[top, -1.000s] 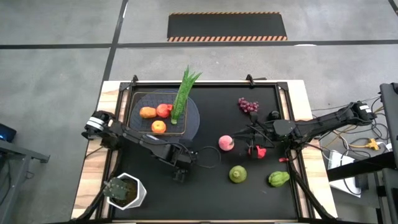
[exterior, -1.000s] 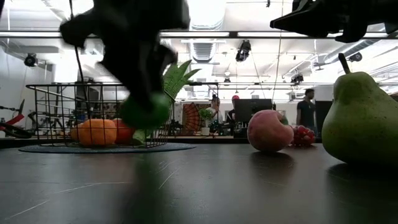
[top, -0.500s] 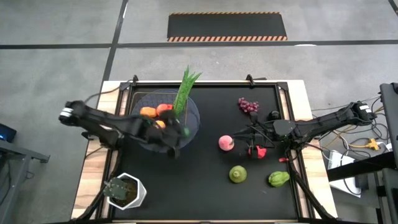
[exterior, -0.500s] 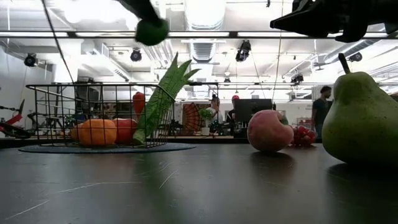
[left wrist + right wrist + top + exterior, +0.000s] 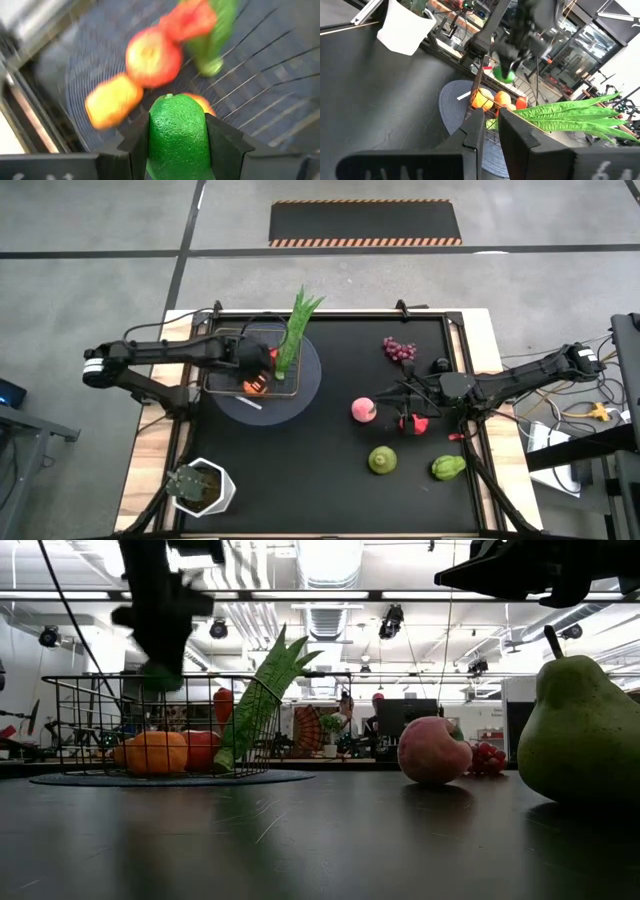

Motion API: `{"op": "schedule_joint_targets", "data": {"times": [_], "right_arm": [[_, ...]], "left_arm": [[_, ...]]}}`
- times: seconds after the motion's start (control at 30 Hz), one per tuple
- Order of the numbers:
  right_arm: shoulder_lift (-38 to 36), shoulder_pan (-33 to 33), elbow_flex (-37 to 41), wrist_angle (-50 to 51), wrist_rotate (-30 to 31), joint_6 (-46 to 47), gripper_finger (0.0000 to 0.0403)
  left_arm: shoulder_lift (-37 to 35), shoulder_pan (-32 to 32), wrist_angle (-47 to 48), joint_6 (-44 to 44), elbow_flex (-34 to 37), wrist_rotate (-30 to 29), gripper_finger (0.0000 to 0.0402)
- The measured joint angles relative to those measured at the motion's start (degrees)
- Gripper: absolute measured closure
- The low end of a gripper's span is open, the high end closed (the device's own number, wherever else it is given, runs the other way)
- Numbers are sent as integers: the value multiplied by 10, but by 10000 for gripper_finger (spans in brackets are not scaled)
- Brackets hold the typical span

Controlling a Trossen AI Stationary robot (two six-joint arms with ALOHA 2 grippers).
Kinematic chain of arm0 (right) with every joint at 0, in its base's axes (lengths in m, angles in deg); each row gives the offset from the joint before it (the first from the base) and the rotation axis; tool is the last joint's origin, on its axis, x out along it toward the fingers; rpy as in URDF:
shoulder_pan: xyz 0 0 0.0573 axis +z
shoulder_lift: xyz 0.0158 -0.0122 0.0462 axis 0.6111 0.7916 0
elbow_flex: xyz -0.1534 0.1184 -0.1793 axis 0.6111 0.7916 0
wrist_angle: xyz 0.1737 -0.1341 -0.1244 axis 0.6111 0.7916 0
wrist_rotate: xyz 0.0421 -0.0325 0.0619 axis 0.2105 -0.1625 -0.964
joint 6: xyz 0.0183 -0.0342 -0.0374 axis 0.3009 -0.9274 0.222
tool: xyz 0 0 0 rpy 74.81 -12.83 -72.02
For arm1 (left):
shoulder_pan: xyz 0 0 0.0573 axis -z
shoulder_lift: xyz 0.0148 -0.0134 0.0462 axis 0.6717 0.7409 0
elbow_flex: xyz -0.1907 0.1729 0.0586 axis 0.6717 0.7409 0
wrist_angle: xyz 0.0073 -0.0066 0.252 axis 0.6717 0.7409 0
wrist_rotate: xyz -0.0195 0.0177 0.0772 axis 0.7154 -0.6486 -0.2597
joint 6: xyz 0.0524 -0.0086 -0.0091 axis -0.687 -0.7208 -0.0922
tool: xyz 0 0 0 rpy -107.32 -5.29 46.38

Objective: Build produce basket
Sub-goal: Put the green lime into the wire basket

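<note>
Dark surface [image 5: 330,490] with the wire basket [image 5: 222,338] as landmark. The left gripper [image 5: 177,145] hangs above the basket, pinching a green fruit [image 5: 176,132] between its fingers, held high enough to clear the rim before release. Orange and red produce [image 5: 255,385] and a leafy stalk [image 5: 293,335] lie inside. The right gripper [image 5: 490,131], fingers nearly pressed together, waits well away from the basket, near the peach [image 5: 363,410], pear [image 5: 382,460] and grapes [image 5: 398,350].

Both arms are dark and slender, built of jointed tube segments. The left arm [image 5: 160,352] ends in a pale collar at its base; thin black cables trail along each.
</note>
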Motion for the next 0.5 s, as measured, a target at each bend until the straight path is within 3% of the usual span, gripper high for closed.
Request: {"op": "schedule_joint_targets", "data": {"times": [0.13, 0.5], "right_arm": [[0, 0, 0, 0, 0, 0, 355], [0, 0, 0, 0, 0, 0, 355]], "left_arm": [[18, -34, 1, 25, 44, 49, 260], [55, -43, 2, 24, 69, 48, 244]]}}
